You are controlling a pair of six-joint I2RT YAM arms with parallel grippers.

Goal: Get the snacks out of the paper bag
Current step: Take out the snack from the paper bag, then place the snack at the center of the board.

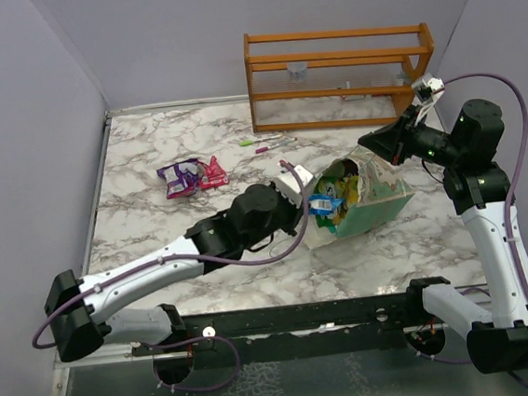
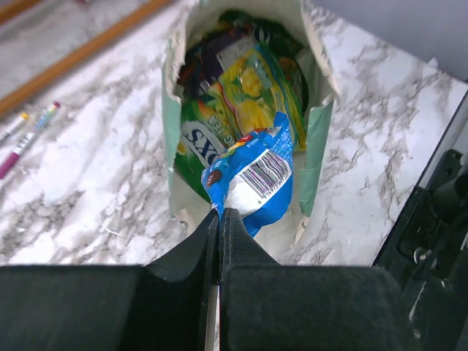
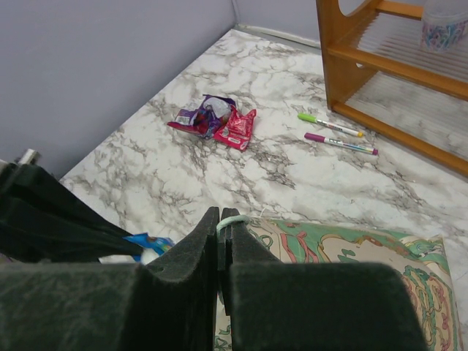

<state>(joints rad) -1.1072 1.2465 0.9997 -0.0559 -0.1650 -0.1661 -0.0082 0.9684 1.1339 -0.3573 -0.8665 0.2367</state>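
The paper bag lies on its side mid-table, mouth toward the left arm; it also shows in the left wrist view and the right wrist view. My left gripper is shut on the corner of a blue snack packet at the bag's mouth. Green-yellow packets lie deeper inside. My right gripper is shut on the bag's string handle. A purple packet and a pink-red packet lie on the table to the left.
An orange wooden rack stands at the back. A green pen and a pink pen lie in front of it. Grey walls close the table's left, back and right sides.
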